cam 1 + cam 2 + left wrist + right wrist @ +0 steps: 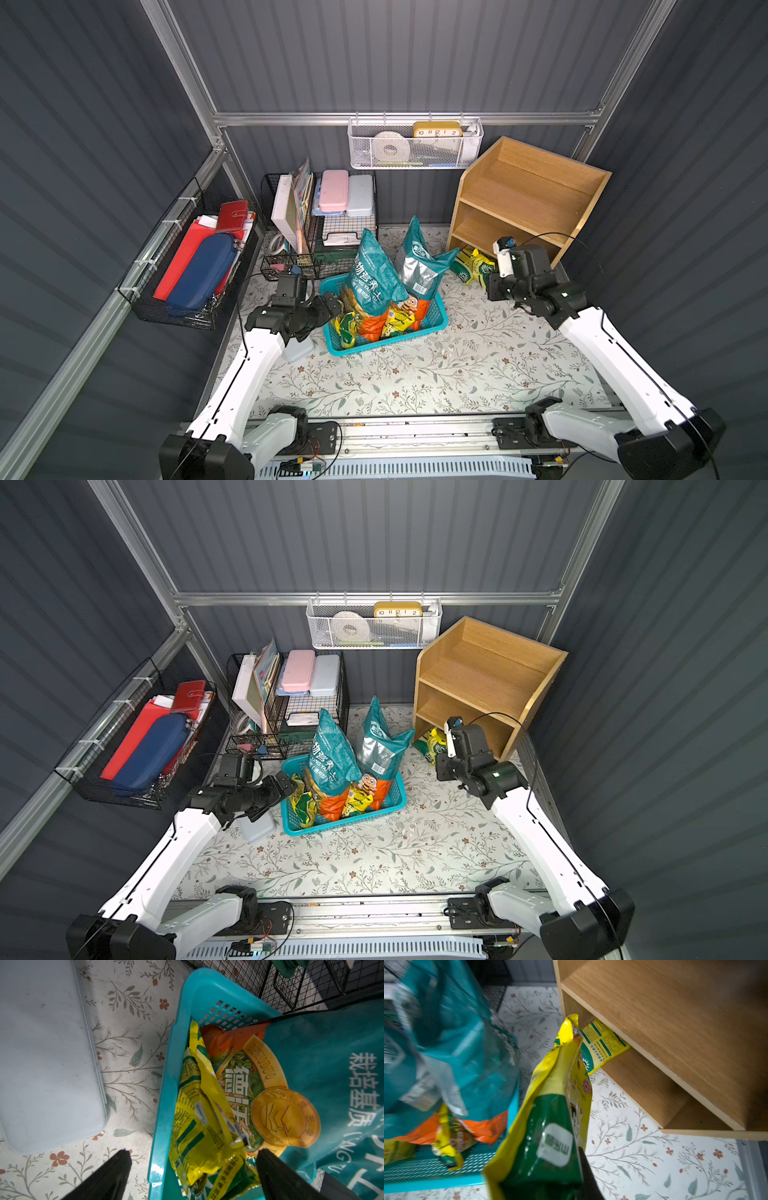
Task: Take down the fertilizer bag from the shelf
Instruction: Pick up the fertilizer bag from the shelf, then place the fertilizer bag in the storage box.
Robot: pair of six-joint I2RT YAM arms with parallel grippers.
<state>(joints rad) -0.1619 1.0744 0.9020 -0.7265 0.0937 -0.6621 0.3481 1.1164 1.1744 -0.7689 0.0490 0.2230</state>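
1. Nearest the arm bases, the floral table cover lay bare, leaving open room in front of the teal basket.
2. The left gripper had its jaws wide apart with nothing held. It straddled the basket's rim, one finger over the cover and the other over the packets inside. A pale blue box lay just beside the basket.
3. In the basket, a tall teal bag bore white "栽培基质". A packet with a gold medallion carried a banner of capitals too warped to read surely.
4. The right gripper was clamped on the yellow-green fertilizer bag, holding it over the cover between the basket and the shelf. The bag's white label was blurred.
5. A yellow printed panel lay at the front edge of the shelf's lowest tier. Whether it belonged to the same bag could not be told.
6. Farthest back, a white mesh basket on the wall held a yellow clock showing 10, 11, 12, 1 and 2.
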